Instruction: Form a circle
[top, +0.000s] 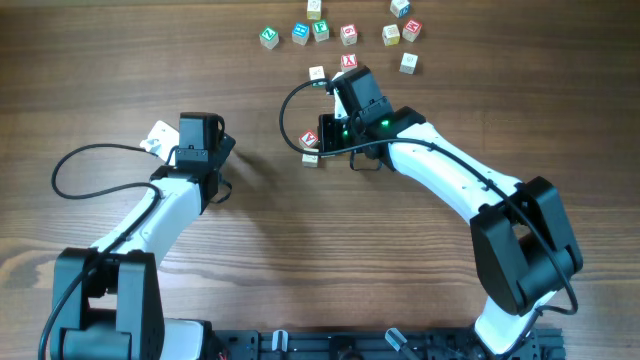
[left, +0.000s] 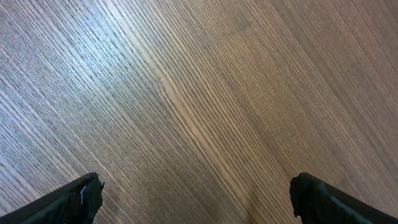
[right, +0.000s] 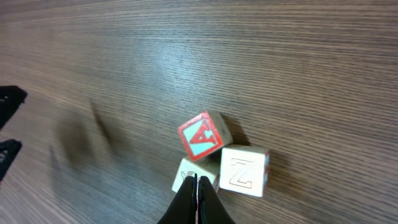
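Three tiny letter cubes sit bunched together on the wooden table: a red-faced A cube (right: 202, 135), a cream Z cube (right: 244, 170) and a second cream cube (right: 188, 173). My right gripper (right: 197, 184) is shut with nothing between its fingers, and its tips lie over the near edge of that second cream cube. From overhead the cluster (top: 310, 147) lies just left of the right gripper (top: 324, 138). No ring of cubes shows. My left gripper (left: 196, 199) is wide open over bare wood, far left of the cluster (top: 200, 135).
Several loose cubes with green, blue and red faces are scattered along the far edge, among them a green one (top: 268, 36) and a red one (top: 348, 34). A cream cube (top: 316, 73) lies close behind the right wrist. A small white piece (top: 158, 137) is part of the left gripper.
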